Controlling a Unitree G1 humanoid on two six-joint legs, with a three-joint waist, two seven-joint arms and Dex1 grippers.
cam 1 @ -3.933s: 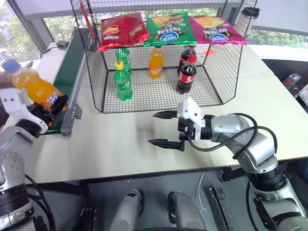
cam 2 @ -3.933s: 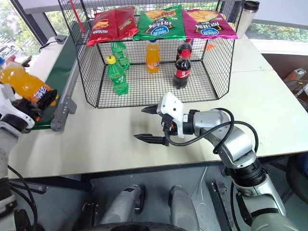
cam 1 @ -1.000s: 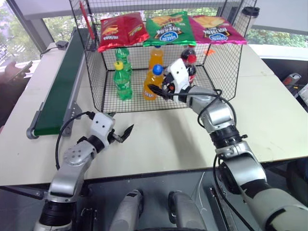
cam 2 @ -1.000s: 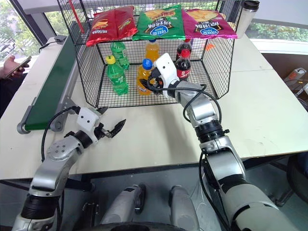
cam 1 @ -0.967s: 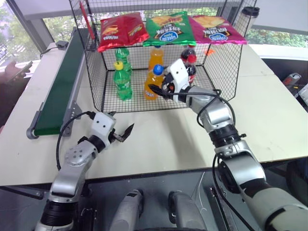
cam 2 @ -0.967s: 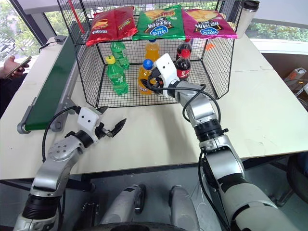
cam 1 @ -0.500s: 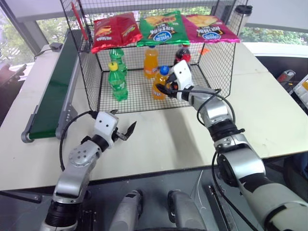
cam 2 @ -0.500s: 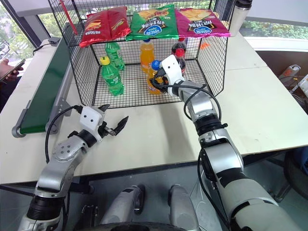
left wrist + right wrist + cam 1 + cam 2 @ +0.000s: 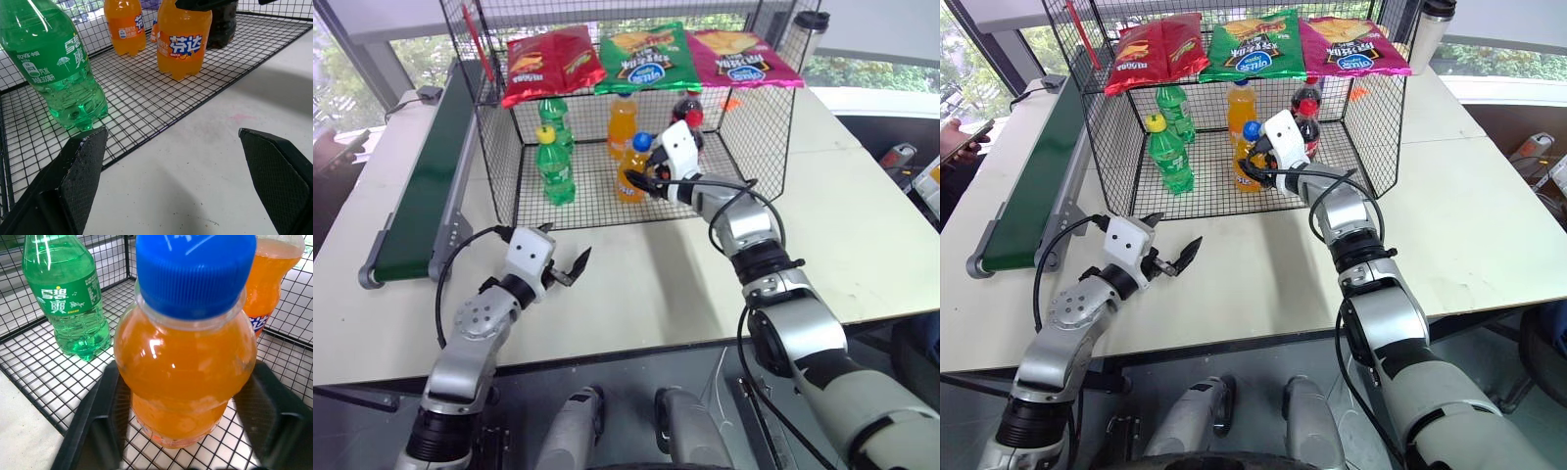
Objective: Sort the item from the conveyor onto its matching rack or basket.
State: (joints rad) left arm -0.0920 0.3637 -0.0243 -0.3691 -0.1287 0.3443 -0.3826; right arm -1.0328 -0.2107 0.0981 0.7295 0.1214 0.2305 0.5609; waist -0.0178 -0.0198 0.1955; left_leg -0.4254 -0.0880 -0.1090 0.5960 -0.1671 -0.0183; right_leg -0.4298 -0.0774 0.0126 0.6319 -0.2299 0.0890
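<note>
The item, an orange soda bottle (image 9: 632, 171) with a blue cap, stands upright on the grid floor inside the black wire cage (image 9: 499, 147), in front of another orange soda (image 9: 622, 122). My right gripper (image 9: 637, 182) reaches in through the cage's open front. Its fingers (image 9: 98, 426) stand open on either side of the bottle (image 9: 186, 367), with a little grid showing between. My left gripper (image 9: 563, 250) hovers open and empty over the table before the cage. The green conveyor (image 9: 426, 186) runs along the left, with nothing on its belt.
Two green soda bottles (image 9: 553, 166) stand at the cage's left and cola bottles (image 9: 685, 113) at its back right. Chip bags (image 9: 641, 57) lie on the top shelf. A tumbler (image 9: 806, 24) stands behind the cage. A person's hand holding a phone (image 9: 960, 137) is at the far left.
My right gripper has moved into the cage, and its fingers now stand open around the bottle, which my left gripper held before. The left arm has come away from the conveyor.
</note>
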